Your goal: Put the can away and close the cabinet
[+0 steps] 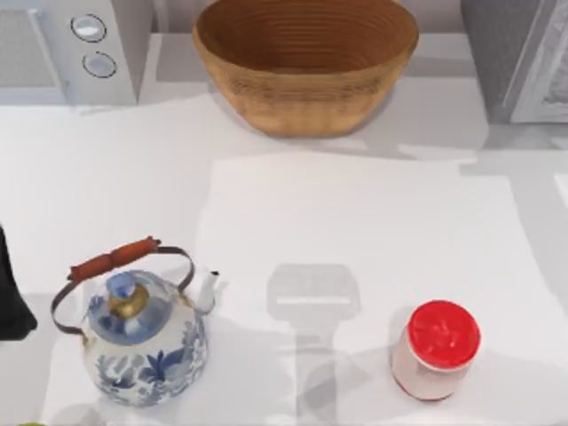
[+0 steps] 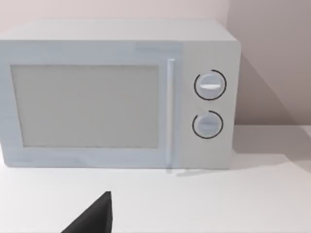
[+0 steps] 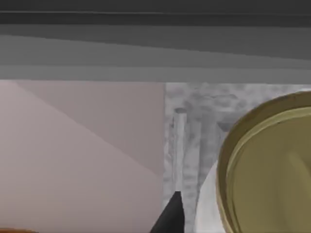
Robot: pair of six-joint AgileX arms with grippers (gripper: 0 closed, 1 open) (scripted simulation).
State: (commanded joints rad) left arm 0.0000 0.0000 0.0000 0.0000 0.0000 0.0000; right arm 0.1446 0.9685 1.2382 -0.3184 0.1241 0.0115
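The can (image 3: 265, 170), white-sided with a gold rimmed top, sits very close in the right wrist view. My right gripper (image 3: 197, 216) is shut on it, with one dark finger (image 3: 170, 216) showing against its side. Just beyond stands the grey mottled cabinet (image 3: 194, 126) with a vertical bar handle, under a dark overhang. In the top view the cabinet (image 1: 524, 62) is at the back right corner. My left gripper (image 1: 11, 297) is parked at the left edge, open and holding nothing.
A white microwave (image 1: 71, 49) stands at the back left, a wicker basket (image 1: 306, 62) at the back middle. A blue-and-white teapot (image 1: 142, 333) sits front left, and a red-lidded jar (image 1: 437, 348) front right. An arm's shadow falls on the table's middle.
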